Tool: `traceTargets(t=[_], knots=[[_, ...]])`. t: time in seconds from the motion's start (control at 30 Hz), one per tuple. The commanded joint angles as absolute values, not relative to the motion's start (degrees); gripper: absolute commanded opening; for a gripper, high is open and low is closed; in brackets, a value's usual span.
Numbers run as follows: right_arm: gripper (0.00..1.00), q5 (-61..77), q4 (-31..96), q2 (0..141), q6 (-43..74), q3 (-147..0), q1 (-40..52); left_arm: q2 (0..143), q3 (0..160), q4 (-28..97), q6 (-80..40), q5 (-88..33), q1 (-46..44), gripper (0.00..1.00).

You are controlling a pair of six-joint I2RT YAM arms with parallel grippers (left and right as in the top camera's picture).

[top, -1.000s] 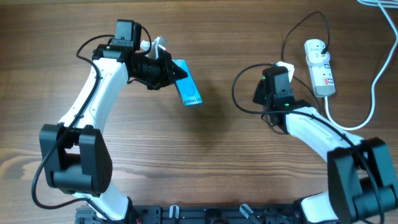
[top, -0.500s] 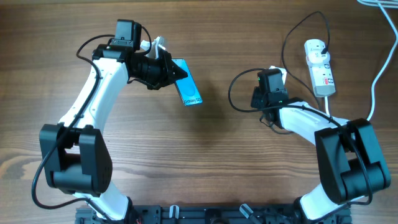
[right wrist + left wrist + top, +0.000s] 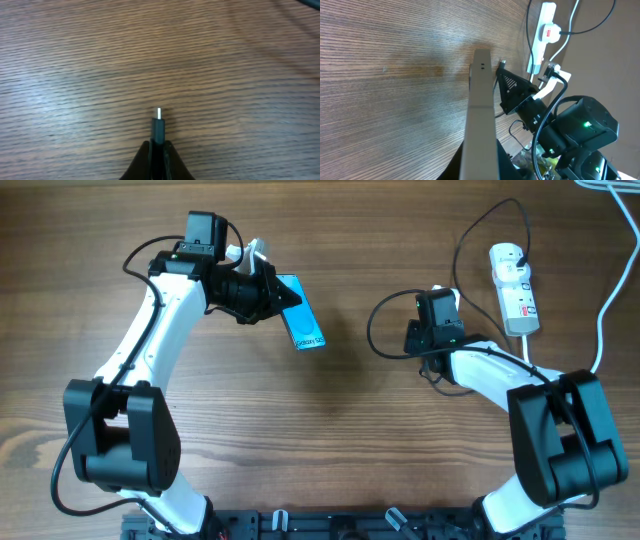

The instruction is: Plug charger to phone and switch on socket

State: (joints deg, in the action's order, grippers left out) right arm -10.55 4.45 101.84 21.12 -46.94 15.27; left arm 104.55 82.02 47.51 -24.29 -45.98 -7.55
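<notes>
White arm links (image 3: 165, 330), black joints (image 3: 125, 435), green LED (image 3: 586, 124).

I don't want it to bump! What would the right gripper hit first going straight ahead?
Probably the table top, just below the right gripper with its charger. Its own camera shows only table ahead, so it may aim low.

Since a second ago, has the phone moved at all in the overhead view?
No. The phone sits at the same spot and angle, equally far from the white power strip.
</notes>
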Motion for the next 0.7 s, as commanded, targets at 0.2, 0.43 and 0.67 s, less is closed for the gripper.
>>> traceTargets(t=[0.2,0.43,0.67], knots=[[0.04,14.3,14.9,92.5,20.9,-49.8,15.4,104.8,82.0,41.5,-24.4,-56.4,-3.6,0.04],[0.04,47.9,19.0,80.4,16.5,-49.8,14.0,104.8,82.0,31.2,-24.4,-74.6,2.9,0.04],[0.04,70.7,11.9,80.2,16.8,-45.8,15.0,104.8,82.0,24.1,-24.4,-80.2,2.9,0.04]])
